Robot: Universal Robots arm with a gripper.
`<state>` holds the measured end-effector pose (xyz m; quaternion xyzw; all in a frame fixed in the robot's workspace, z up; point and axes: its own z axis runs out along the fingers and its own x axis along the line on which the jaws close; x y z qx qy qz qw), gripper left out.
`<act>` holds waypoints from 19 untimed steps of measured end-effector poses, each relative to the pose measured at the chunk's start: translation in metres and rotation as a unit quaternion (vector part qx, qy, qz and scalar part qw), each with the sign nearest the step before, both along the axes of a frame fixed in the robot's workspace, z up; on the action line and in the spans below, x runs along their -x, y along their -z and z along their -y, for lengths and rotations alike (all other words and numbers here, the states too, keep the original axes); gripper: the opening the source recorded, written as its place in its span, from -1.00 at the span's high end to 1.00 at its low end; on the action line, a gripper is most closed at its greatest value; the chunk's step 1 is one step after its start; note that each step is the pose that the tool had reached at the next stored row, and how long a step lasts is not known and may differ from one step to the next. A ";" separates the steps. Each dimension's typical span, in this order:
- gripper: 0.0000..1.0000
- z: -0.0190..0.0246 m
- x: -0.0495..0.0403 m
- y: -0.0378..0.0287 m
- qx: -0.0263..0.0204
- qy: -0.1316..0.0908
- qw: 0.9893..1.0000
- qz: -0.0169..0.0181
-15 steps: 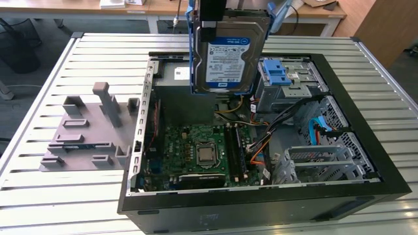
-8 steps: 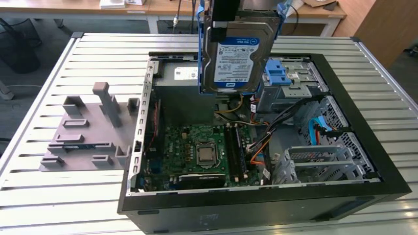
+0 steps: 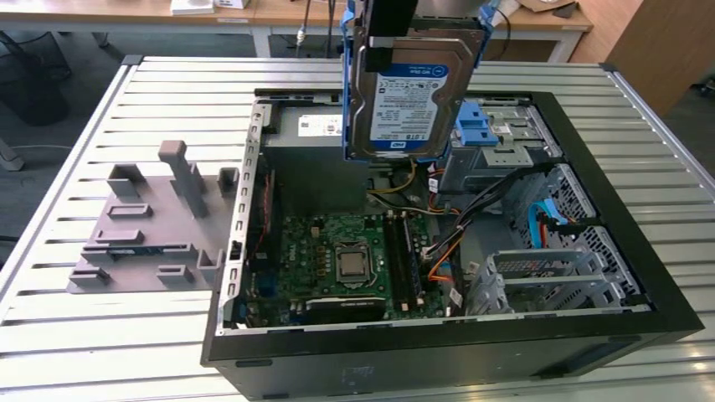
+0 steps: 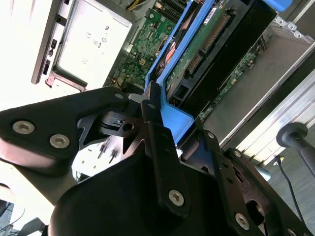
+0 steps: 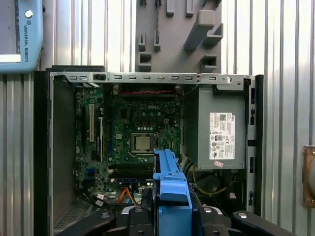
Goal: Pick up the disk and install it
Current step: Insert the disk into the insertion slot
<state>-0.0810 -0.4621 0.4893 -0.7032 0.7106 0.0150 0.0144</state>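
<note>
Exterior view: the disk hangs upright at upper centre, label facing the room, above the open computer case. Second wrist view: the gripper is clamped on the disk's blue bracket (fingers closed against it). First wrist view: bracket end over the motherboard.

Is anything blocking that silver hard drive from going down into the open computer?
Nothing visible does. The silver-grey metal disk in its blue plastic bracket hangs in the jaws above the open black computer case. The grey metal cage with a blue latch looks uncovered; cables lie lower down.
</note>
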 end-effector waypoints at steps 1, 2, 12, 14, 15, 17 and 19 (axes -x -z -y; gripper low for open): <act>0.27 0.0000 0.0000 0.0000 0.000 0.000 1.000 0.000; 0.27 0.0000 -0.0001 0.0000 0.000 0.000 1.000 0.000; 0.27 0.0103 -0.0002 0.0003 0.000 0.004 1.000 0.000; 0.27 0.0148 -0.0002 0.0006 0.000 0.006 1.000 0.000; 0.27 0.0164 -0.0002 0.0007 0.000 0.006 1.000 0.000; 0.27 0.0201 -0.0002 0.0010 0.000 0.006 1.000 0.000; 0.27 0.0240 -0.0002 0.0013 0.000 0.006 1.000 0.000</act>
